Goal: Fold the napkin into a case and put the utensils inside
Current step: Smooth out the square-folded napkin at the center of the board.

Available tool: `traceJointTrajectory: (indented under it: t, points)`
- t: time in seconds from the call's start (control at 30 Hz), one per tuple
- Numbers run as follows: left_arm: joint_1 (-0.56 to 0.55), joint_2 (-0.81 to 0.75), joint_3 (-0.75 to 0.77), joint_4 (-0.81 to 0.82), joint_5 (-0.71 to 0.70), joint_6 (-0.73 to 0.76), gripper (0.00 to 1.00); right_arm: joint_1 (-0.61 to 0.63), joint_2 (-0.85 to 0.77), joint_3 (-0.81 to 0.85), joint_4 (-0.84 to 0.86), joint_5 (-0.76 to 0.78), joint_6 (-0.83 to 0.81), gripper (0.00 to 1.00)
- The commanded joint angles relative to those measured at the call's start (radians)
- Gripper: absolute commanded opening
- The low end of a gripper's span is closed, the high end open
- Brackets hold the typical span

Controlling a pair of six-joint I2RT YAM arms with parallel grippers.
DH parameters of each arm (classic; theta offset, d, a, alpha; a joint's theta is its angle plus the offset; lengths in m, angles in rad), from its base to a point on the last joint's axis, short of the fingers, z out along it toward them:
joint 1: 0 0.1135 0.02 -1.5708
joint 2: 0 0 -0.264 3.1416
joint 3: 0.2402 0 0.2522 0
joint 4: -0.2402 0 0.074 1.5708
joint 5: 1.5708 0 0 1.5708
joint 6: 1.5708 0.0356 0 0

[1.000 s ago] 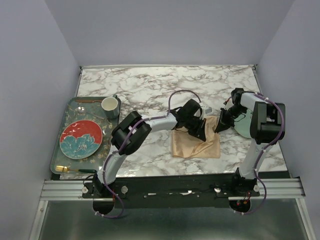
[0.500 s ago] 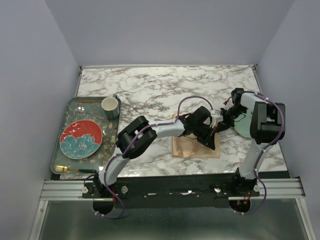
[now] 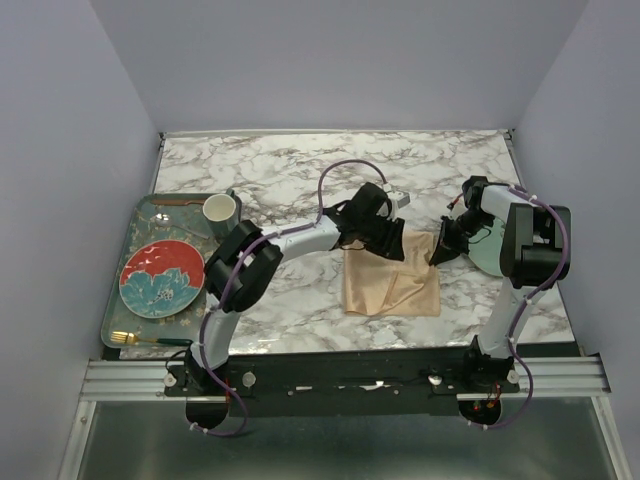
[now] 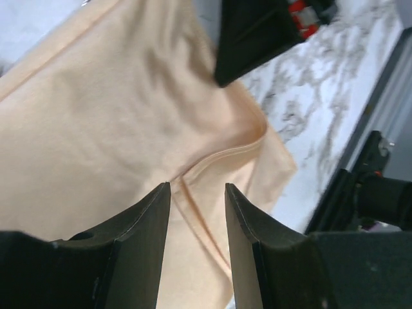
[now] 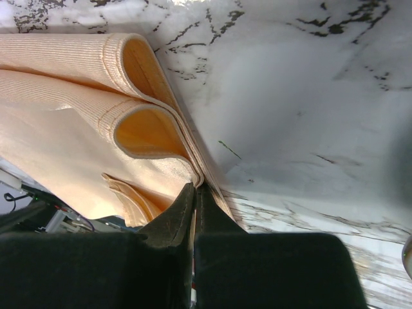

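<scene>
The peach-orange napkin [image 3: 392,284] lies folded in loose layers on the marble, right of centre. My left gripper [image 3: 388,242] hovers open and empty over its far middle; in the left wrist view the open gripper [image 4: 196,188] frames a fold seam in the cloth [image 4: 116,116]. My right gripper [image 3: 438,254] is shut on the napkin's right edge; in the right wrist view the gripper [image 5: 195,188] pinches the edge of the layered folds [image 5: 84,77]. A gold fork [image 3: 128,338] lies at the tray's near edge. No finished case shows.
A grey patterned tray [image 3: 112,300] at the left holds a red and blue plate [image 3: 162,277], a cup [image 3: 220,210] and a second utensil [image 3: 178,201] at its far edge. A pale green plate [image 3: 490,255] sits under the right arm.
My left gripper swept right and nearer across the napkin, then drew back to the far middle, open. The napkin's near part now lies uncovered. The right gripper stayed put, still shut on the edge.
</scene>
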Motion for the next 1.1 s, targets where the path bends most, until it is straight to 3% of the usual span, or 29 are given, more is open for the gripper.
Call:
traceJointTrajectory:
  t: [0.0,0.3,0.77,1.07]
  points:
    - [-0.027,0.027,0.030,-0.122,-0.122,0.066,0.48,-0.003,0.031,-0.014,0.019,0.063,-0.003,0.08]
    - [-0.046,0.058,0.015,-0.162,-0.082,0.043,0.47,-0.003,0.042,0.000,0.016,0.066,-0.004,0.08]
    - [-0.073,0.087,-0.004,-0.072,0.045,-0.102,0.47,-0.003,0.038,-0.005,0.016,0.069,-0.001,0.08]
    - [-0.047,-0.068,-0.140,0.017,-0.007,-0.157,0.50,-0.003,0.039,-0.008,0.021,0.072,-0.001,0.08]
